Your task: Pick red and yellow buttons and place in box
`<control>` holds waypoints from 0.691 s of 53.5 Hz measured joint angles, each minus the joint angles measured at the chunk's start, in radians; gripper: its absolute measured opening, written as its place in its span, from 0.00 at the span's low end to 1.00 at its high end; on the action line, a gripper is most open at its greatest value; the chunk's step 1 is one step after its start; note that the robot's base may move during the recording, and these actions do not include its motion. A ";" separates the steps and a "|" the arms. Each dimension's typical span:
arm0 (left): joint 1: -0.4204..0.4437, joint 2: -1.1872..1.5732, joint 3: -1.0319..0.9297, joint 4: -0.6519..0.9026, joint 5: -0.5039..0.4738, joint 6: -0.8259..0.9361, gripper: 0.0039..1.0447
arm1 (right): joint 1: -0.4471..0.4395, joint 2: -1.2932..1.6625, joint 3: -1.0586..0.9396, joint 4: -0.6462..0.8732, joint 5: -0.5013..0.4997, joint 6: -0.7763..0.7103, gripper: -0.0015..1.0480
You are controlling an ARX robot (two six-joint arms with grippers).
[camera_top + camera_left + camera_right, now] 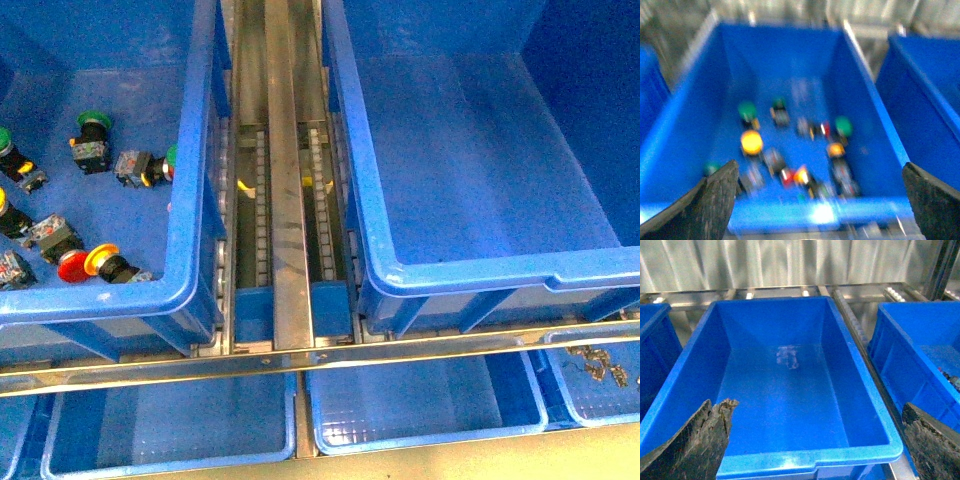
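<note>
Your right gripper [815, 405] hangs over the box [810, 460] with its jaws spread wide apart. The deep bright-blue crate, smooth-walled and thick-rimmed, lies between and beyond them. In the front view the box stands on the right, its long axis running away from the robot.

A steel roller rail [285, 150] separates it from the left crate [190, 150], which is just as deep and blue. Shallow trays [420, 400] sit on a lower tier in front.

Your left gripper [819, 165], seen in a blurred wrist view, is over the near end of the left crate. Its jaws are also wide apart, and the scattered buttons lie between and beyond them.

By the crate's near wall, the red button [72, 266] and the yellow button [100, 260] lie on their sides with their caps just beside each other. The yellow one's black body points right, so its long axis runs across the crate.

A second yellow button [751, 142] sits further left, showing its round cap to the left wrist camera. Green-capped buttons [95, 122] lie further back.
</note>
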 joint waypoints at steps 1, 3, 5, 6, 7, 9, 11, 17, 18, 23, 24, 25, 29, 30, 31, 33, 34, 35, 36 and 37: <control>0.021 0.069 0.035 -0.042 0.013 -0.021 0.93 | 0.000 0.000 0.000 0.000 -0.001 0.000 0.94; 0.060 0.200 0.092 -0.049 0.026 -0.071 0.93 | 0.000 0.000 0.000 0.000 -0.003 0.000 0.94; 0.084 0.294 0.132 -0.021 0.028 -0.096 0.93 | 0.000 0.000 0.000 0.000 -0.003 0.000 0.94; 0.100 0.350 0.158 0.003 0.029 -0.106 0.93 | 0.000 0.000 0.000 0.000 -0.003 0.000 0.94; 0.115 0.407 0.183 0.030 0.031 -0.117 0.93 | 0.000 0.000 0.000 0.000 -0.003 0.000 0.94; 0.130 0.481 0.219 0.070 0.033 -0.127 0.93 | 0.000 0.000 0.000 0.000 -0.003 0.000 0.94; 0.147 0.575 0.260 0.124 0.037 -0.134 0.93 | 0.000 0.000 0.000 0.000 -0.003 0.000 0.94; 0.179 0.819 0.350 0.254 0.039 -0.143 0.93 | 0.000 0.000 0.000 0.000 -0.003 0.000 0.94; 0.182 0.865 0.365 0.278 0.040 -0.143 0.93 | 0.000 0.000 0.000 0.000 -0.003 0.000 0.94; 0.188 1.028 0.428 0.307 0.023 -0.144 0.93 | 0.000 0.000 0.000 0.000 -0.003 0.000 0.94; 0.188 1.064 0.442 0.312 0.022 -0.143 0.93 | 0.000 0.000 0.000 0.000 -0.003 0.000 0.94; 0.187 1.109 0.456 0.324 0.021 -0.143 0.93 | 0.000 0.000 0.000 0.000 -0.003 0.000 0.94; 0.171 1.265 0.508 0.390 -0.007 -0.127 0.93 | 0.000 0.000 0.000 0.000 -0.003 0.000 0.94; 0.168 1.290 0.518 0.406 -0.013 -0.124 0.93 | 0.000 0.000 0.000 0.000 -0.003 0.000 0.94; 0.165 1.312 0.529 0.411 -0.019 -0.124 0.93 | 0.000 0.000 0.000 0.000 -0.003 0.000 0.94; 0.161 1.343 0.549 0.409 -0.025 -0.125 0.93 | 0.000 0.000 0.000 0.000 -0.003 0.000 0.94; 0.159 1.368 0.564 0.409 -0.025 -0.125 0.93 | 0.000 0.000 0.000 0.000 -0.003 0.000 0.94; 0.158 1.382 0.573 0.410 -0.026 -0.125 0.93 | 0.000 0.000 0.000 0.000 -0.003 0.000 0.94; 0.157 1.392 0.578 0.411 -0.028 -0.124 0.93 | 0.000 0.000 0.000 0.000 -0.003 0.000 0.94; 0.156 1.410 0.588 0.414 -0.032 -0.124 0.93 | 0.000 0.000 0.000 0.000 -0.003 0.000 0.94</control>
